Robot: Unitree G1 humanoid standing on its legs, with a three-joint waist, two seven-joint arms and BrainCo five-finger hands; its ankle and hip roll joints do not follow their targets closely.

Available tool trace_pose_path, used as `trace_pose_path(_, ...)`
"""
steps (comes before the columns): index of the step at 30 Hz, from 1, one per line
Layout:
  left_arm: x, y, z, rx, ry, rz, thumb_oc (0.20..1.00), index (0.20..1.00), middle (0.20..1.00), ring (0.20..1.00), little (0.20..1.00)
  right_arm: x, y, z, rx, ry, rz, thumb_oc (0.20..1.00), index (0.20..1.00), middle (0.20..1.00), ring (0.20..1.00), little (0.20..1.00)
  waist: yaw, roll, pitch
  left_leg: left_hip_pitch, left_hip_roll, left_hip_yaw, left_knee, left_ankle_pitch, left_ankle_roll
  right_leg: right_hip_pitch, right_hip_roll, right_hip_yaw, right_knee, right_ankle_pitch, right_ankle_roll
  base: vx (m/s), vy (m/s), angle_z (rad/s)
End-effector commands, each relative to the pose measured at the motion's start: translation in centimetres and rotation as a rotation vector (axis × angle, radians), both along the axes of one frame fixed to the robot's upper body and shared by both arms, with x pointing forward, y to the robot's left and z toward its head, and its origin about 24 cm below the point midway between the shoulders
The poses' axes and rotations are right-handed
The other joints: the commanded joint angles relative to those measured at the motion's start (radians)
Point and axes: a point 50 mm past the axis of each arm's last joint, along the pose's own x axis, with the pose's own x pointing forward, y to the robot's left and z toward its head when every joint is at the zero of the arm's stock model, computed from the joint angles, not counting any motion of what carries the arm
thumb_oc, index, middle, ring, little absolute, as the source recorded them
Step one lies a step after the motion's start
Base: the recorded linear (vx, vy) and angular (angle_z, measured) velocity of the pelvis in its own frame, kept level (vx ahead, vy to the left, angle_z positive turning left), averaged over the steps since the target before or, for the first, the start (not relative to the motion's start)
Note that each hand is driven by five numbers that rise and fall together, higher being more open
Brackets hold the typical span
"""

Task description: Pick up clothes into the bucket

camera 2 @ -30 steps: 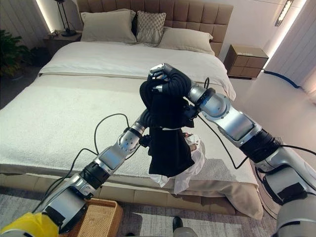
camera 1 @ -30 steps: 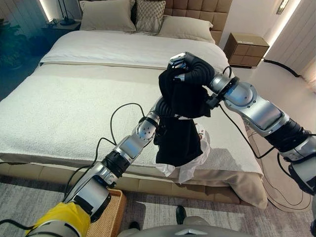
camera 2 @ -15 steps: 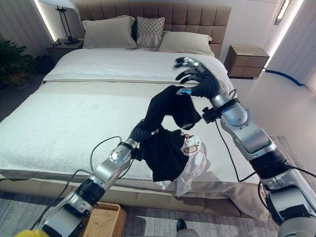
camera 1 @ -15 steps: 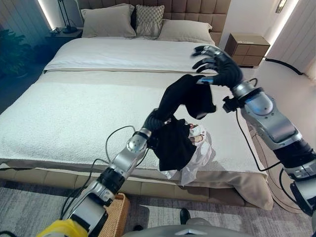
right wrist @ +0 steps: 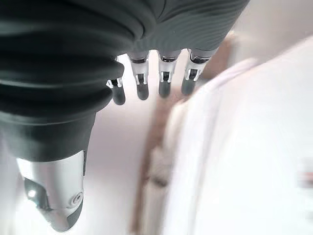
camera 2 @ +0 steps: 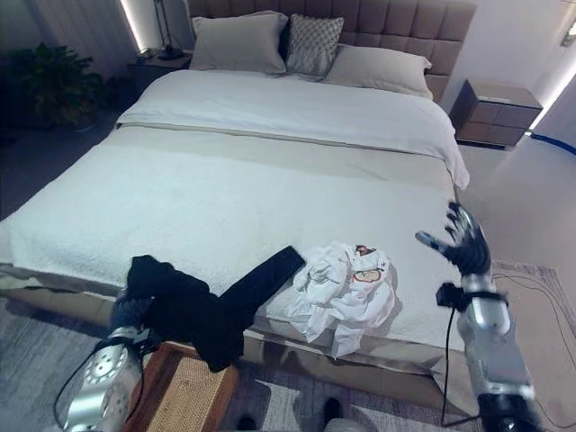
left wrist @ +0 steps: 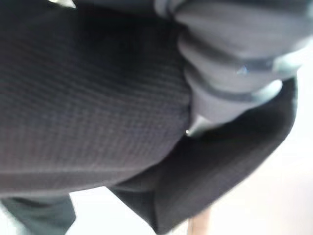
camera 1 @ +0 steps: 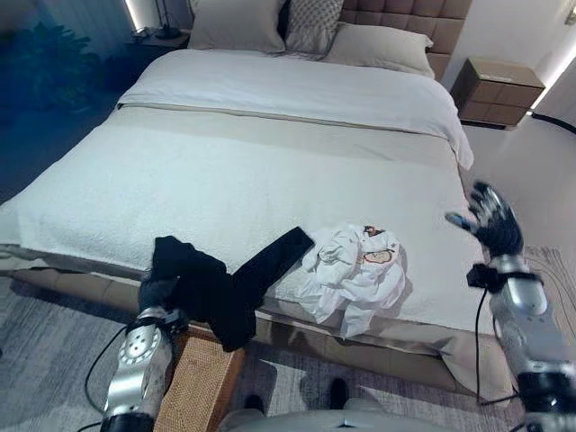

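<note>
A black garment (camera 1: 209, 290) hangs over my left hand (camera 1: 155, 293) at the bed's near edge, just above the wicker basket (camera 1: 203, 389). One dark leg of it (camera 1: 279, 256) still trails up onto the bedspread. In the left wrist view the black cloth (left wrist: 88, 98) lies right against the hand's ribbed cover (left wrist: 230, 63). A crumpled white garment with a printed patch (camera 1: 356, 274) lies on the bed near its front edge. My right hand (camera 1: 490, 221) is raised beside the bed's right side, open, its fingers (right wrist: 142, 84) straight and holding nothing.
The wide bed (camera 1: 225, 171) with a white blanket spans the view, pillows (camera 1: 238, 22) at its head. A wooden nightstand (camera 1: 498, 90) stands at the back right. A plant (camera 2: 58, 81) and a lamp stand at the back left. A grey rug (camera 1: 36, 360) lies before the bed.
My left arm has dropped to the lower left, taking the black garment from above the bed down over the basket. My right hand has let go and swung out right. The camera has shifted.
</note>
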Motion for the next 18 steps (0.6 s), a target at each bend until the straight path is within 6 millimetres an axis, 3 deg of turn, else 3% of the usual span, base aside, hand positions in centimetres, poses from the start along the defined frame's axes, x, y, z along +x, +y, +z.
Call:
trace_pose_path(1, 0.8, 1.8, 5.8, 0.085, -0.291, 0.023, 0.2, 0.2, 0.2, 0.2, 0.2, 0.0, -0.6, 0.5, -0.092, -0.039, -0.042, 1.0, 1.0, 1.0, 1.0, 1.0, 0.006, -0.045, -0.017, -0.096, -0.046, -0.04, 0.141, -0.09, 0.008, 0.013, -0.044, -0.057, 0.109, -0.109, 0.027, -0.06, 0.027, 0.13)
trace_pose_path(8, -2.0, 4.7, 8.8, 0.132, -0.434, 0.113, 0.2, 0.2, 0.2, 0.2, 0.2, -5.1, -0.3, -10.6, -0.071, 0.487, -0.082, 1.0, 1.0, 1.0, 1.0, 1.0, 0.041, -0.042, 0.046, -0.169, -0.061, -0.071, 0.182, -0.083, 0.007, -0.04, -0.051, -0.083, 0.13, -0.103, 0.026, -0.07, 0.023, 0.12)
trace_pose_path(14, -2.3, 5.7, 10.9, 0.243, -0.48, 0.116, 0.2, 0.2, 0.2, 0.2, 0.2, -9.0, 0.9, -16.5, -0.064, 0.826, -0.063, 1.0, 1.0, 1.0, 1.0, 1.0, 0.074, -0.042, 0.075, -0.205, -0.068, -0.103, 0.19, -0.07, 0.002, -0.061, -0.059, -0.109, 0.14, -0.1, 0.028, -0.03, 0.018, 0.12)
trace_pose_path(18, -2.6, 6.6, 10.8, 0.294, -0.443, 0.166, 0.2, 0.2, 0.2, 0.2, 0.2, -11.3, 1.3, -18.5, -0.071, 0.982, -0.066, 1.0, 1.0, 1.0, 1.0, 1.0, 0.092, -0.044, 0.092, -0.226, -0.075, -0.125, 0.192, -0.063, 0.0, -0.075, -0.069, -0.134, 0.153, -0.1, 0.029, -0.03, 0.013, 0.17)
